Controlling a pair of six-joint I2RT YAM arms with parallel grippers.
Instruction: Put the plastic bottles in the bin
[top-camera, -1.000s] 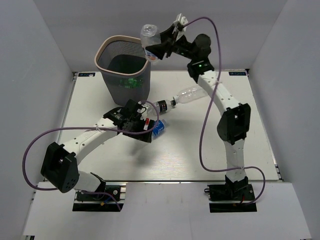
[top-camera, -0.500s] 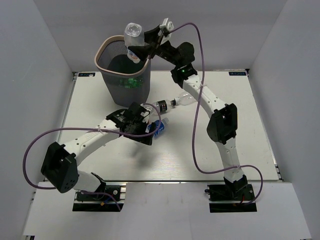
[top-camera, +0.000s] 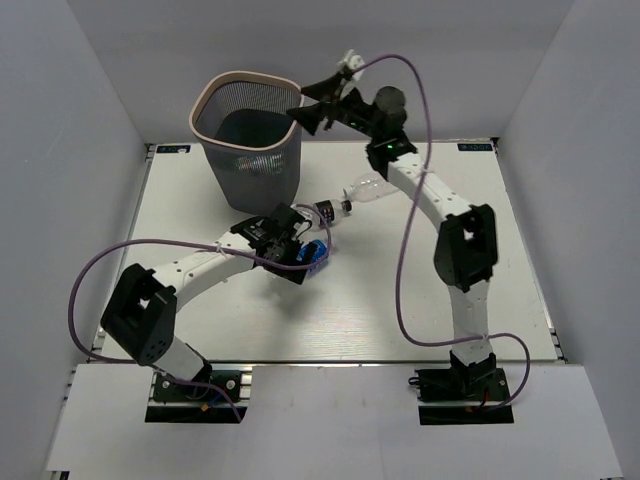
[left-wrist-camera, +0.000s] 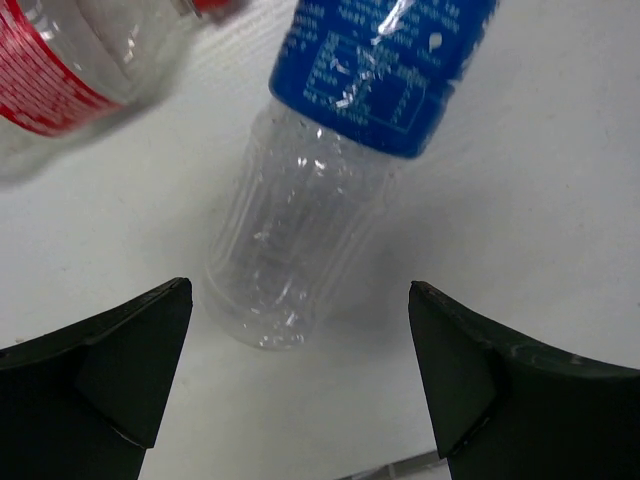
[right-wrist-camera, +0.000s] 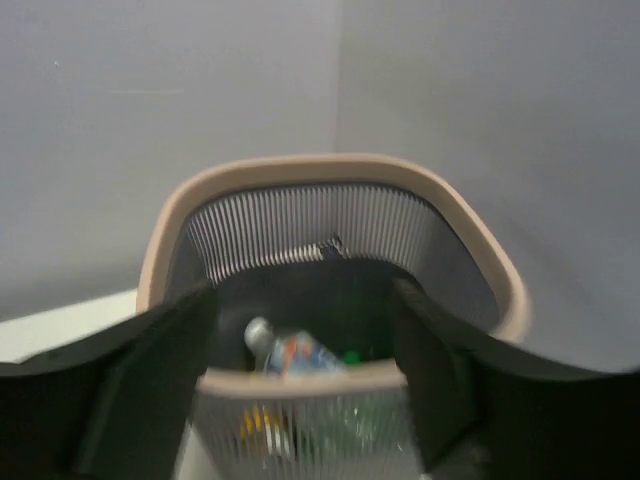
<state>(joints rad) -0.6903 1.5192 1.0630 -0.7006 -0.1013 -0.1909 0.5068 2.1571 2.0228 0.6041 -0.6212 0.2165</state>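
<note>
Bottle (right-wrist-camera: 295, 355) now in bin (top-camera: 250, 170); right gripper (top-camera: 307, 108) wide, empty beside rim (right-wrist-camera: 330, 165); left gripper (left-wrist-camera: 300, 300) wide, empty.

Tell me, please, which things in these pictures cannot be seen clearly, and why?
- Top view: the inside of the bin is dark; its contents cannot be counted.
- Right wrist view: blurred; the bottle inside has no readable label.
- Left wrist view: the blue-label bottle and the red-label bottle are cut off by the top edge.
</note>
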